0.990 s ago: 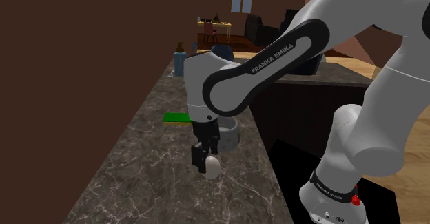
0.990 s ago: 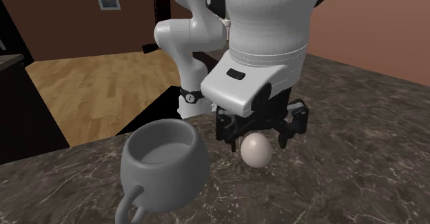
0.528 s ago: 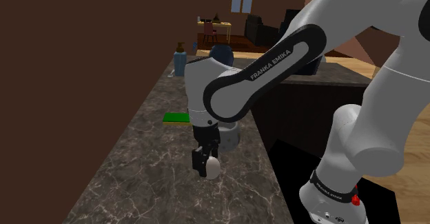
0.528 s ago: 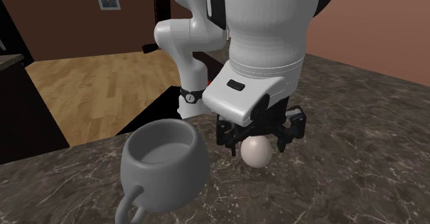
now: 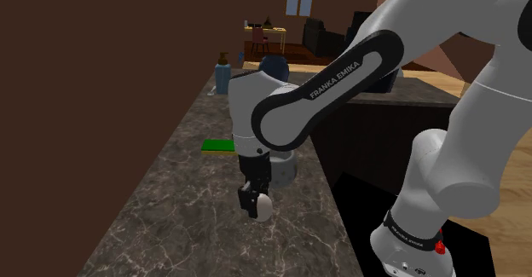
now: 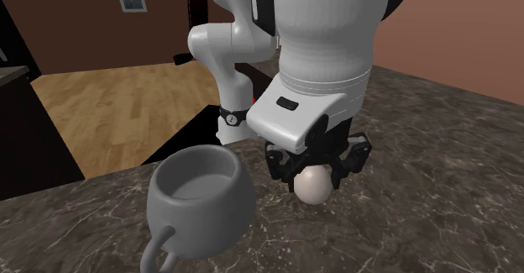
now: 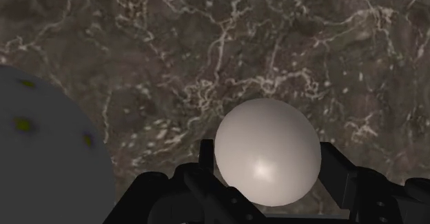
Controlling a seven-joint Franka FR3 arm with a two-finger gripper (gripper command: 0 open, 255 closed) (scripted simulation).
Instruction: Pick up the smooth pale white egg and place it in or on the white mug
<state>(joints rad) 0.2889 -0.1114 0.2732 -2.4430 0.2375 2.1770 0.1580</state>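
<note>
Holds the pale egg [image 7: 267, 152] with fingers [image 7: 333, 166] closed against both its sides, low on the marbled counter [image 6: 420, 187], at 3 o'clock from the grey mug [image 6: 200, 197] in the second exterior view.

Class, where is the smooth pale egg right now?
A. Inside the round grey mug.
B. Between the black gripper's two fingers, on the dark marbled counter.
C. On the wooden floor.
B: the egg sits clasped between the fingers of the gripper on the dark marbled counter, beside the grey mug, not in it.
</note>
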